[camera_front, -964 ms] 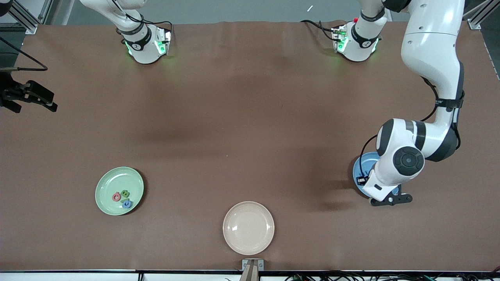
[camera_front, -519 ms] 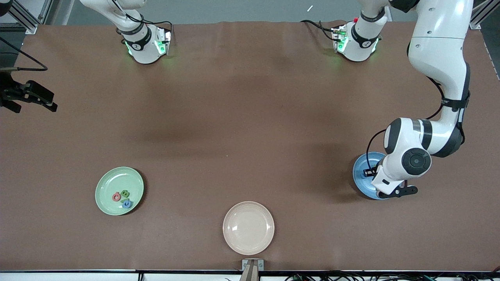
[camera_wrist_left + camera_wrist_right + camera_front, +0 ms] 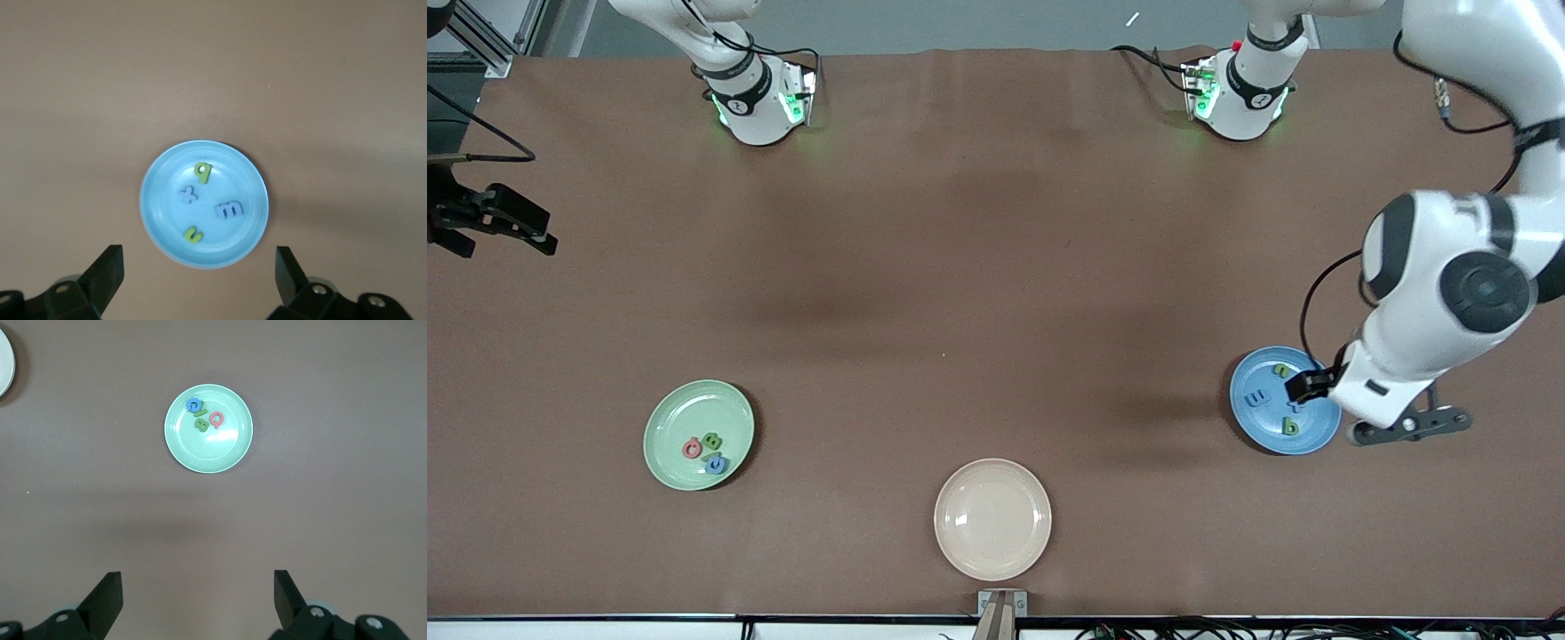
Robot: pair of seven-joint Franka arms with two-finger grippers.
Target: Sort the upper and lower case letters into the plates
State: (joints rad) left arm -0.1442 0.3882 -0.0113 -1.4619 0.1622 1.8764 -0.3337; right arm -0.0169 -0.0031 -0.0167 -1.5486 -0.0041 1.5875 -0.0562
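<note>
Two green and two blue letters [image 3: 229, 211] lie in the blue plate [image 3: 160, 227], which sits toward the left arm's end of the table [image 3: 1267, 427]. My left gripper [image 3: 198, 275] hangs open and empty high over the table just off that plate's rim. The mint green plate [image 3: 667, 418] toward the right arm's end holds a red letter [image 3: 692, 448], two green ones [image 3: 711, 440] and a blue one [image 3: 716, 464]. My right gripper [image 3: 198, 593] waits open and empty high over bare table, with the green plate [image 3: 227, 450] well clear of it.
An empty cream plate [image 3: 992, 520] sits close to the table's near edge, midway between the two plates. My black right gripper juts in at the table edge toward the right arm's end.
The left arm has lifted almost straight up from the blue plate, uncovering the letters in it. The right arm and green plate are unchanged.
</note>
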